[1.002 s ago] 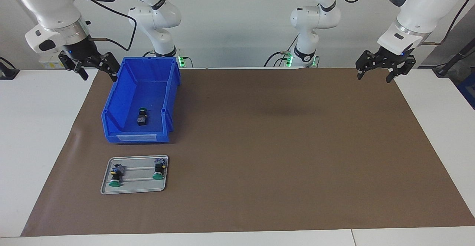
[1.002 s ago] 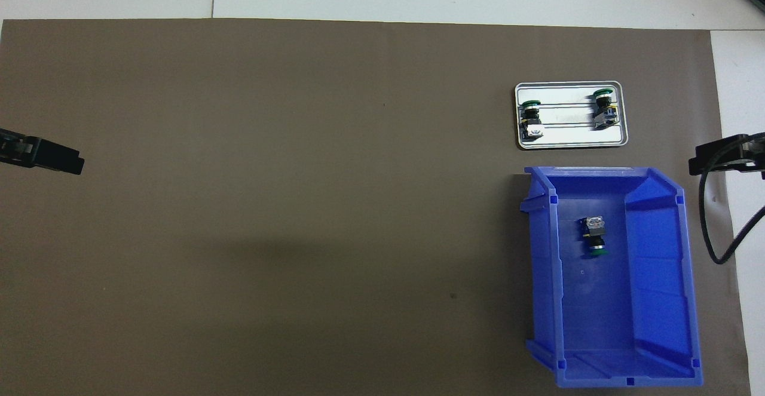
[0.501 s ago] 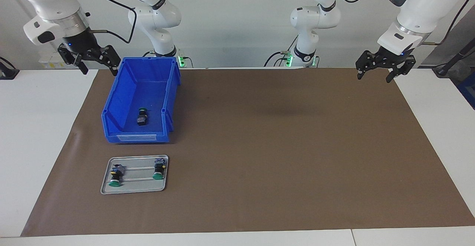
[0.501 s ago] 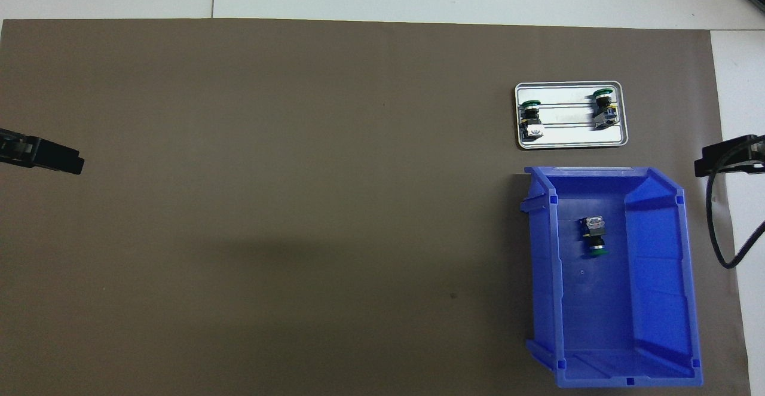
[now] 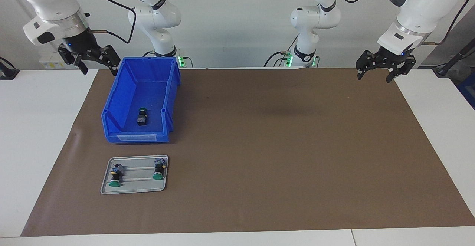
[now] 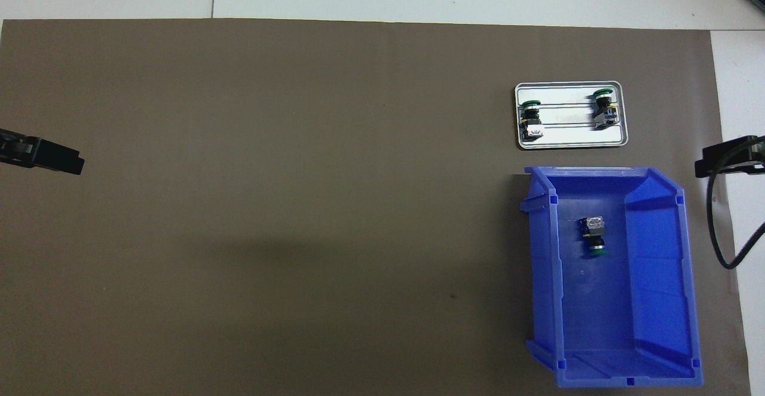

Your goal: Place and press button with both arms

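Note:
One button [image 5: 142,116] with a green cap and black body lies on its side on the floor of the blue bin [image 5: 111,107], also seen from above as the button [image 6: 594,236] in the bin [image 6: 657,276]. Two more buttons [image 5: 115,176] [image 5: 159,170] lie on a small metal tray [image 5: 135,188]. My right gripper [image 5: 99,69] hangs open and holds nothing, in the air beside the bin's corner at the right arm's end of the table. My left gripper [image 5: 374,77] hangs open and holds nothing over the mat at the left arm's end.
A brown mat [image 5: 282,146] covers most of the white table. The tray [image 6: 571,139] lies just farther from the robots than the bin. A black cable [image 6: 714,229] hangs from the right arm beside the bin.
The right gripper has risen a little and drawn slightly away from the bin, then held still. The left arm and the buttons have not moved.

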